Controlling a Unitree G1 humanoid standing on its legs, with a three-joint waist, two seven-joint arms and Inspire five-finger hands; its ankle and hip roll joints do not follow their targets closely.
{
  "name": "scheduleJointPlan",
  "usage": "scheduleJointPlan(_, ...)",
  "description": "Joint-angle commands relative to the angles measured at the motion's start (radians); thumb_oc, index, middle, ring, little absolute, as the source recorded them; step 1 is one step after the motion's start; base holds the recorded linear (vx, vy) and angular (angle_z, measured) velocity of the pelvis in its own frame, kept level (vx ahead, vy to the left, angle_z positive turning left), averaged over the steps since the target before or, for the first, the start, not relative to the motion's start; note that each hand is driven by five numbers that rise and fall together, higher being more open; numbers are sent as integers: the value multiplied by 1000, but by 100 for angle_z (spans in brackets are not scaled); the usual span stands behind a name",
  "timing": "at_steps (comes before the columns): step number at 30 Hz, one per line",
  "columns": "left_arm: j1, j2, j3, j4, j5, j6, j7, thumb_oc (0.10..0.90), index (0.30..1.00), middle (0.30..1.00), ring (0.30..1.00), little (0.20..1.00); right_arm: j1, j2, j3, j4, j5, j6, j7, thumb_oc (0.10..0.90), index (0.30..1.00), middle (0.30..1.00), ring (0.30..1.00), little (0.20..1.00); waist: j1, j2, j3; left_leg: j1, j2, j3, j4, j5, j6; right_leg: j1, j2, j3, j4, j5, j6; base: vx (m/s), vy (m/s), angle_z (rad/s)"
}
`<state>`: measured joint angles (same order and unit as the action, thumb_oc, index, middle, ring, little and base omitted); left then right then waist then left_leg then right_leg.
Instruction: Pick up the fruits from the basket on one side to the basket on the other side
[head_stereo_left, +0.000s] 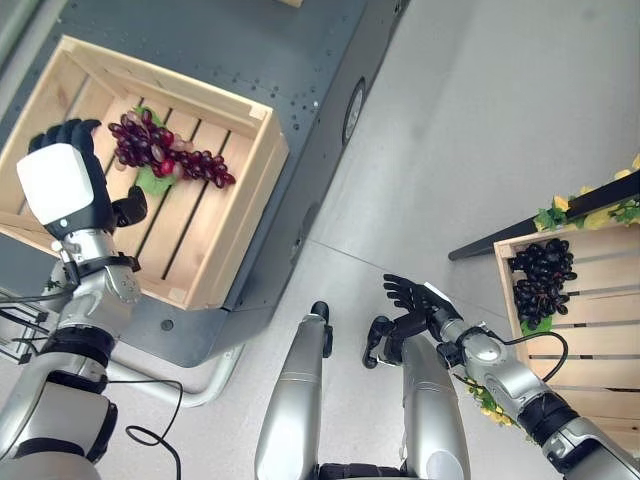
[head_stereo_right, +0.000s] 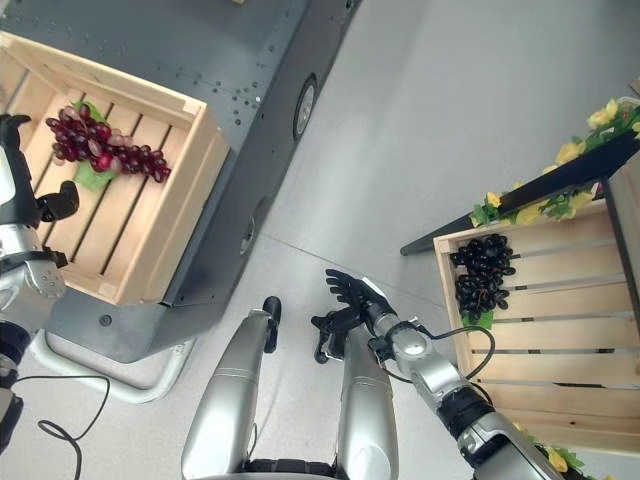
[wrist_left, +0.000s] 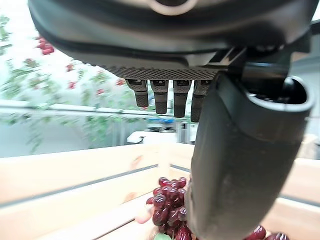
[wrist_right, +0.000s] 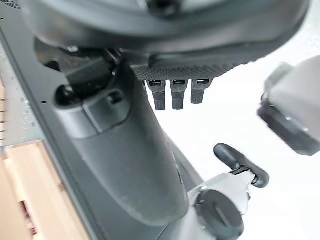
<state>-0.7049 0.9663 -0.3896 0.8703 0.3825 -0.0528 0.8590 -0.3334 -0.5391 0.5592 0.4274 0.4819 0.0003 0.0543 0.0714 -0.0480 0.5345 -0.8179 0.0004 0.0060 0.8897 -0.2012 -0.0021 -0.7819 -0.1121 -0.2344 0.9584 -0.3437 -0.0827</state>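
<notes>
1. Left eye view: the left hand (head_stereo_left: 68, 185) hovers over the near-left corner of the left crate (head_stereo_left: 245, 170), fingers relaxed and holding nothing. The red grapes (head_stereo_left: 165, 152) lie on the crate's slats toward its far side, a green leaf (head_stereo_left: 152, 182) under them. By my reading the hand sits just short of the bunch to reach for it (a judgement, not a thing seen).

2. Right eye view: the right hand (head_stereo_right: 352, 295) hangs over the floor (head_stereo_right: 440, 110) between the two crates, fingers spread and empty. It looks idle. The right crate (head_stereo_right: 530, 330) holds black grapes (head_stereo_right: 482, 272) by its far wall, beside yellow flowers (head_stereo_right: 560, 155).

3. Left wrist view: straight fingers (wrist_left: 167, 97) and the thumb (wrist_left: 240, 160) stand open above the red grapes, touching nothing.

4. Right wrist view: fingers (wrist_right: 172, 92) extended, thumb (wrist_right: 120, 150) apart from them, nothing held (the grey platform (wrist_right: 30, 75) and a crate edge show past it).
</notes>
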Motion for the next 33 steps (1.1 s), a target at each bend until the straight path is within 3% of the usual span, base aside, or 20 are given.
scheduleJointPlan(1,-109,145,7,-47,30,30,94,800,900,900,900,900,9,1,-14,-80,36,-49,-4,800,900,900,900,900,-10,-4,-14,18,-18,98,-21,-25,96,58,27,5,6,11,-27,-18,63,6)
scheduleJointPlan(9,-232,191,-133,-45,112,48,63,800,900,900,900,900,-34,-32,-21,-57,69,-53,26,800,900,900,900,900,-10,-23,-14,-61,-12,87,14,-30,98,-17,37,-3,27,24,-16,-6,55,-1)
scheduleJointPlan(14,-315,218,-243,-35,156,92,-75,800,900,900,900,900,-23,-33,-23,-54,71,-77,39,800,900,900,900,900,-18,-39,-14,-63,-7,84,-1,-25,94,-16,43,-7,5,44,-1,3,14,1)
scheduleJointPlan(25,-378,246,-359,-15,241,84,-190,800,900,900,900,900,-35,-46,-40,-40,102,-81,42,800,900,900,900,900,-29,-47,-14,-50,5,86,-45,-13,89,-6,44,-16,-54,78,13,0,0,0)
scheduleJointPlan(31,-396,245,-386,8,243,134,-252,800,900,900,900,900,-24,-58,-52,-47,105,-83,47,800,900,900,900,900,-40,-51,-14,-58,11,87,-57,-5,84,-12,43,-16,-74,88,15,0,2,-1)
scheduleJointPlan(32,-419,251,-410,18,239,199,-287,800,900,900,900,900,-14,-67,-55,-52,108,-92,43,800,900,900,900,900,-43,-57,-14,-63,15,86,-64,-2,85,-16,42,-20,-86,96,17,-1,8,-4)
scheduleJointPlan(33,-420,250,-411,18,238,199,-288,800,900,900,900,900,-14,-67,-55,-52,108,-92,43,800,900,900,900,900,-43,-57,-14,-63,15,86,-64,-2,85,-16,43,-20,-86,96,17,-4,7,-3)
